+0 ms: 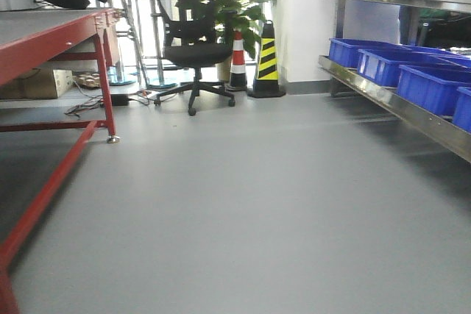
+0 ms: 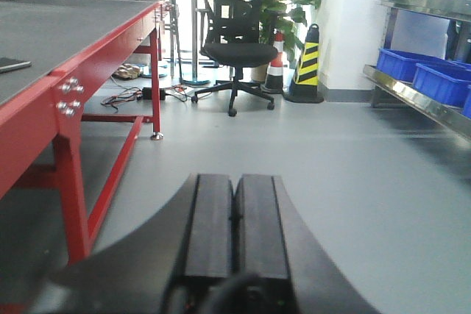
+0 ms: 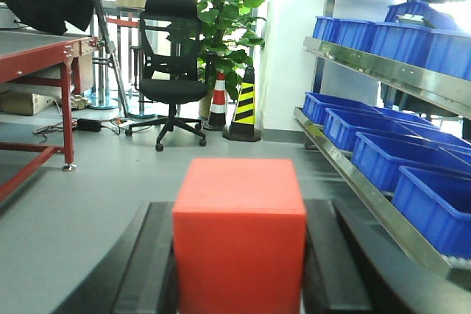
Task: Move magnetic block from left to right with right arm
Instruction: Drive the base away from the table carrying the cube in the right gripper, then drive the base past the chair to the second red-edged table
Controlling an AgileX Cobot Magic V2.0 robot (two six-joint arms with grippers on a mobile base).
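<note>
Right end effector [image 3: 239,207] clamped on the magnetic block [image 3: 239,244]
Pickup looks done, the red cube gripped between both fingers, open floor [image 3: 110,204] ahead; carrying it rightward and setting it down are left; left end effector [image 2: 235,182] is pressed together, empty.

Our left hand [image 2: 235,185] points forward and level, its two fingers pressed flat together. Our right hand [image 3: 240,211] points forward too, fingers clamped on the magnetic block [image 3: 239,248].
</note>
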